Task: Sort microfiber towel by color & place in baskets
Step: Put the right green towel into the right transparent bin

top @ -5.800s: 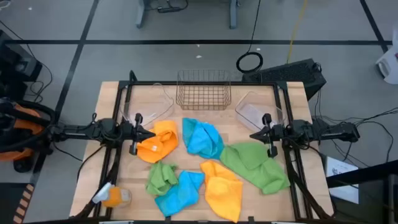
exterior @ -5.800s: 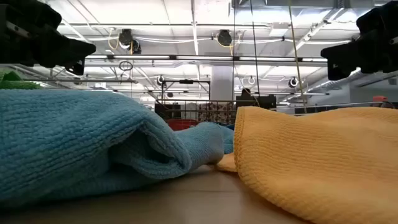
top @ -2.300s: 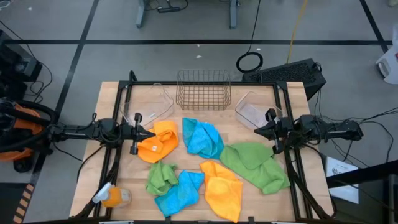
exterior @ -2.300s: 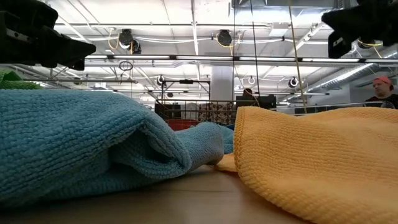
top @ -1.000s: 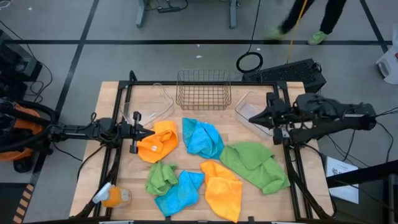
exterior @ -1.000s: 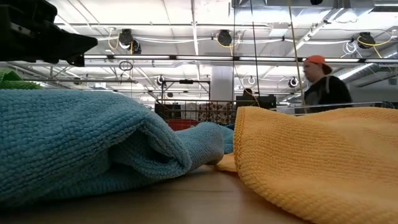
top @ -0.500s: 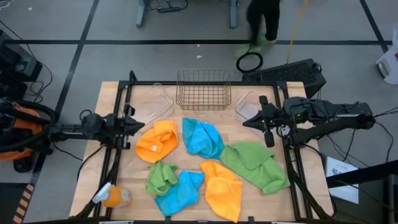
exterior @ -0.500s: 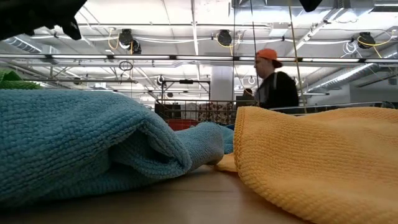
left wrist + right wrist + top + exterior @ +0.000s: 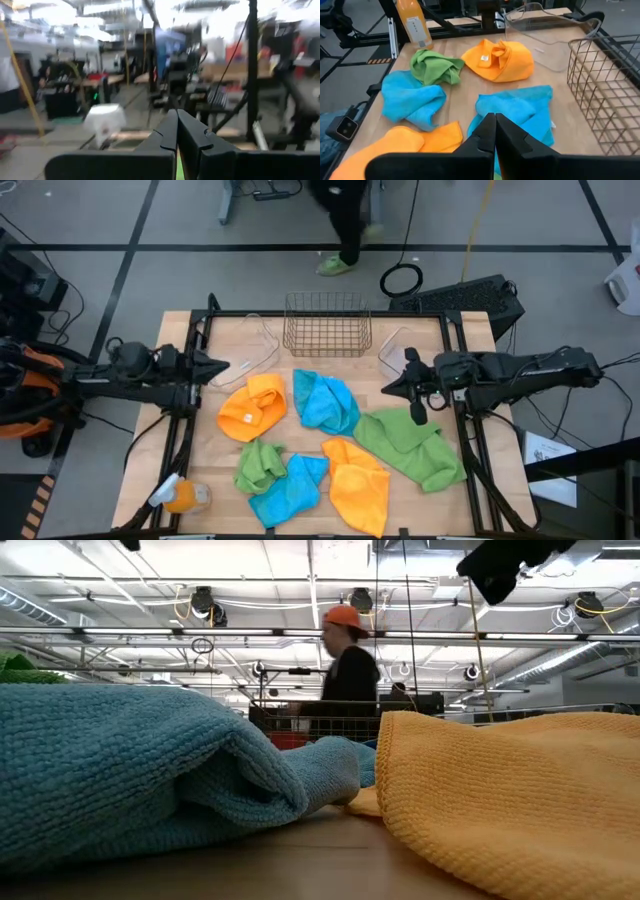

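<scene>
Over the large crumpled green microfiber towel (image 9: 412, 440) on the table's right side, the right gripper (image 9: 408, 388) is held with its two fingers pressed together and nothing between them. The left gripper (image 9: 218, 366) is held near the table's left edge, beside the left clear plastic bin (image 9: 250, 345), its fingers likewise closed and empty. No towel appears to have been lifted yet, and all three containers appear to hold no towels: the copper-coloured wire-mesh basket (image 9: 327, 324) at the back centre and the right clear plastic bin (image 9: 398, 352), which stands just behind the right gripper.

For the step in hand, judged to be a first pick of the green towel, the fingers would have to be opened before descent and closed on a raised fold near the cloth's upper edge, so that a single towel is taken and the neighbouring orange towel (image 9: 358, 485) is not dragged along.

The green towel's long axis is seen to run diagonally, from near the blue towel (image 9: 325, 402) towards the table's front right corner.
</scene>
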You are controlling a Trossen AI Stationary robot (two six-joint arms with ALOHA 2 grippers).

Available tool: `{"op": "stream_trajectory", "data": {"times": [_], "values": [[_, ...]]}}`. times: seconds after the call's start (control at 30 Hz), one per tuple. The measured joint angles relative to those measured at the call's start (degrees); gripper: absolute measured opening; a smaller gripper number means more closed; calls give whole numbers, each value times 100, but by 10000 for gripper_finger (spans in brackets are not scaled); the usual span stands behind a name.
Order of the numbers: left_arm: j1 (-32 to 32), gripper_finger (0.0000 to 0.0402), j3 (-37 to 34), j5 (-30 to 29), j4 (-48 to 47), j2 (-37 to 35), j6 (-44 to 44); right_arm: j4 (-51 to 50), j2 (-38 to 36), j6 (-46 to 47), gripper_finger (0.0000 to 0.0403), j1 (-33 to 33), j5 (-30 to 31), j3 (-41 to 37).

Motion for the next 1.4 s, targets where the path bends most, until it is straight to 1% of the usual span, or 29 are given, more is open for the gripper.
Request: {"op": "stream_trajectory", "data": {"times": [0.1, 0.2, 0.3, 0.43, 0.57, 0.63, 0.8, 0.97, 1.07, 1.13, 1.2, 1.3, 1.4], "values": [[0, 7, 344, -41, -245, 559, 108, 310, 0, 113, 0, 0, -3, -317], [0, 19, 497, -41, -290, 1151, -101, 544, 0, 348, 0, 0, -4, -591], [-4, 42, 532, -41, -256, 1684, -336, 684, 0, 529, 0, 0, -4, -813], [-32, 71, 538, -32, -258, 2190, -469, 699, 2, 769, 0, 0, -4, -976], [-170, 86, 541, 163, -249, 2648, -545, 693, 2, 983, 0, 39, -1, -1059], [-248, 88, 541, 259, -235, 2858, -626, 682, 27, 1061, 0, 138, 1, -1068], [-437, 89, 541, 264, -168, 3408, -625, 688, 143, 1155, 0, 566, -3, -1068], [-583, 89, 541, 257, 599, 3823, -625, 642, 345, 1217, 0, 1072, 16, -1068], [-663, 89, 541, 255, 970, 4077, -625, 487, 563, 1723, 3, 1338, 21, -1068], [-726, 89, 541, 255, 1077, 4242, -625, 459, 757, 2013, 13, 1489, 65, -1068], [-763, 89, 541, 252, 1118, 4412, -625, 459, 988, 2108, 30, 1654, 211, -1068], [-807, 89, 541, 250, 1114, 4666, -628, 462, 1344, 2116, 69, 1839, 467, -1068], [-867, 89, 541, 240, 1125, 4915, -629, 465, 1632, 2142, 117, 1947, 650, -1068]]}}
